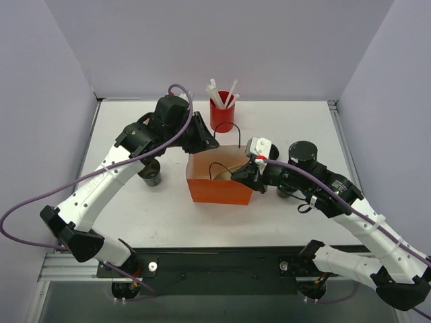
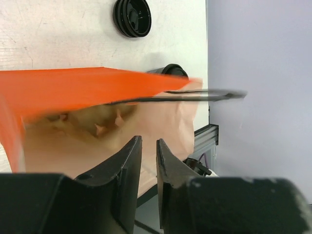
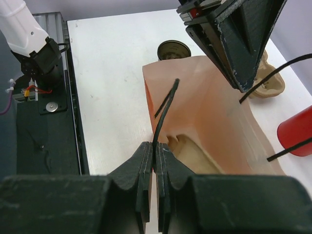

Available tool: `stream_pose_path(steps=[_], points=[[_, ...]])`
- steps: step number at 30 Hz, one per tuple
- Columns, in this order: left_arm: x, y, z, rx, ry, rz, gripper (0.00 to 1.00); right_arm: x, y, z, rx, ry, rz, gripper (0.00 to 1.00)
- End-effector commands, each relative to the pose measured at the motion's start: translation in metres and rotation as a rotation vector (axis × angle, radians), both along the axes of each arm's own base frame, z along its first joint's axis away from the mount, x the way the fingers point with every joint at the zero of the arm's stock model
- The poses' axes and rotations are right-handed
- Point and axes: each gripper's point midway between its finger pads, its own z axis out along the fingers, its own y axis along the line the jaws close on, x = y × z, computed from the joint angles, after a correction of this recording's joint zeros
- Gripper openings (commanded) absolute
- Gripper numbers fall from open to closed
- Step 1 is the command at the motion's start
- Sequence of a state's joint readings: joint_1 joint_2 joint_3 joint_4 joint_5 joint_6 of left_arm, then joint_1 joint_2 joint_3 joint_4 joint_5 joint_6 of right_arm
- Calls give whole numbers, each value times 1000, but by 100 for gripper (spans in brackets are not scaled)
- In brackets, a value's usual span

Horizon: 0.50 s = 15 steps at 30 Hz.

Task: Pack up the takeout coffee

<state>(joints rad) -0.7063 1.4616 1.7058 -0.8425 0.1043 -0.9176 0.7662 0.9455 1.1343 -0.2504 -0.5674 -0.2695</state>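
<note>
An orange paper bag (image 1: 219, 187) stands open in the middle of the table. My right gripper (image 3: 155, 145) is shut on its near black handle (image 3: 165, 109), at the bag's right rim (image 1: 240, 176). My left gripper (image 2: 149, 140) hovers at the bag's back left corner (image 1: 210, 141), jaws a narrow gap apart with nothing between them. The far handle (image 2: 195, 96) stretches ahead of it, blurred. One dark takeout coffee cup (image 1: 149, 173) stands left of the bag, under my left arm. A second cup (image 1: 288, 192) sits right of the bag, mostly hidden by my right arm.
A red cup of white straws (image 1: 222, 114) stands just behind the bag. A tan cardboard carrier (image 3: 269, 84) peeks out behind my left gripper in the right wrist view. A round black object (image 2: 132, 17) lies on the table beyond the bag.
</note>
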Motion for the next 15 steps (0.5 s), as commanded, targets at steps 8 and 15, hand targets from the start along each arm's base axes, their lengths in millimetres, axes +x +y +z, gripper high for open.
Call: stream_pose_path(steps=[8, 15], points=[[3, 7, 12, 63, -87, -15, 29, -9, -8, -9, 1, 17, -3, 2], [4, 23, 35, 163, -202, -61, 42, -8, -27, 6, 72, 107, -166, 22]])
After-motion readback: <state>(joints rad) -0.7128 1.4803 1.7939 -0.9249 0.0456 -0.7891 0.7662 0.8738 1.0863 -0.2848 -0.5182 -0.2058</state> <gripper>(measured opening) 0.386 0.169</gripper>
